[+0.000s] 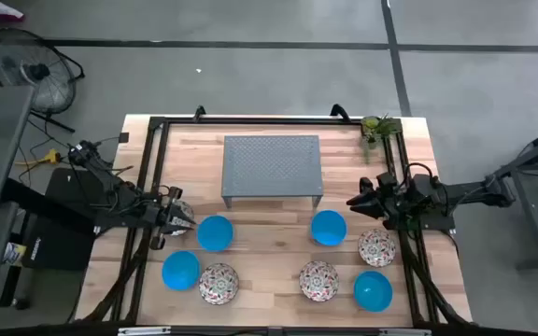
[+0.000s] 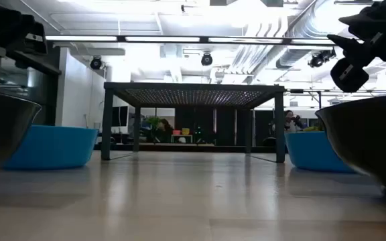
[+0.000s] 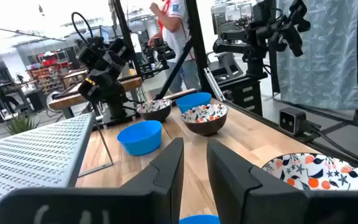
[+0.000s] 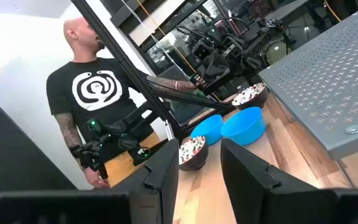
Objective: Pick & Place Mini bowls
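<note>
eight mini bowls (image 1: 215, 232) are seen spread in front of the grey stand (image 1: 272, 168); the left gripper (image 1: 183, 218) and right gripper (image 1: 355, 200) are held apart, nothing gripped, flanking the stand.

Mini bowls (image 1: 215, 232) in front of grey stand (image 1: 272, 169); L gripper (image 1: 184, 219) — maybe empty.

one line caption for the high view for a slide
Both hands hover empty beside the grey stand, left hand, right hand, mini bowls grouped below.
</note>
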